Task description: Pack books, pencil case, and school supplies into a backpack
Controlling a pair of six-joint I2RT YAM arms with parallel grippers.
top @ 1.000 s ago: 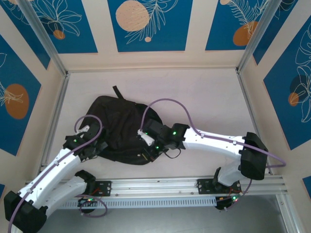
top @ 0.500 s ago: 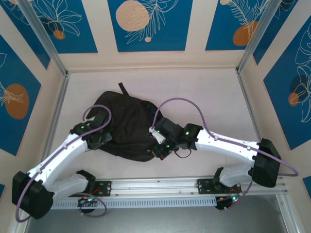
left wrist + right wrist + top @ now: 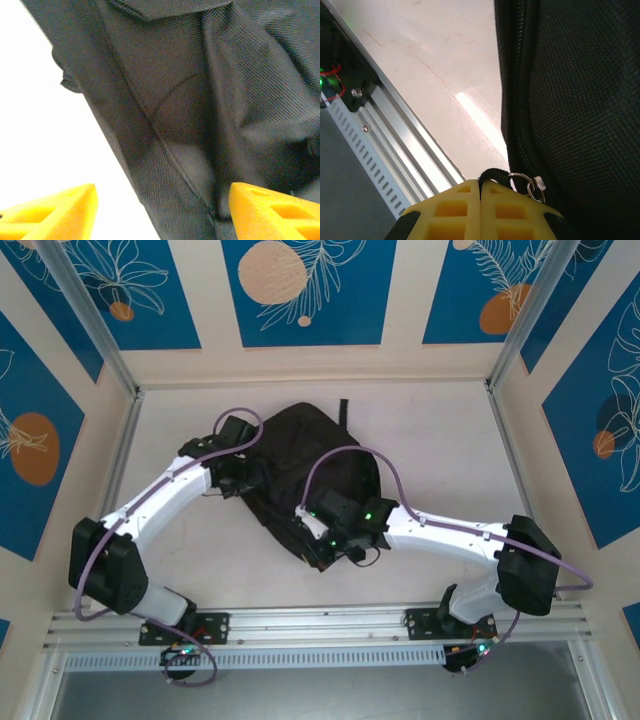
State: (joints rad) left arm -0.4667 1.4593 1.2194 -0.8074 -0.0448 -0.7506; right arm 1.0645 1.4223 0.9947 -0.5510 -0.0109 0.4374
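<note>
The black backpack [image 3: 300,465] lies flat on the table's middle, its handle loop pointing to the far side. My left gripper [image 3: 250,478] sits at its left edge. In the left wrist view that gripper [image 3: 162,200] stands open, with backpack fabric [image 3: 190,100] and a seam between the wide-apart yellow fingers [image 3: 60,210]. My right gripper [image 3: 318,543] is at the pack's near corner. In the right wrist view it [image 3: 481,182] is shut on a black zip pull cord [image 3: 492,174] with a metal ring, beside the zip line [image 3: 520,100]. The books, pencil case and school supplies are out of view.
An aluminium rail [image 3: 320,620] runs along the table's near edge and appears close to the right gripper as a rail [image 3: 395,135]. Metal posts and patterned walls bound the table on three sides. Bare tabletop [image 3: 440,440] lies right of the backpack.
The backpack has swung round and shifted toward the far middle. My left arm moved far up and right along it and opened its jaws. The right gripper kept its hold on the zip pull.
</note>
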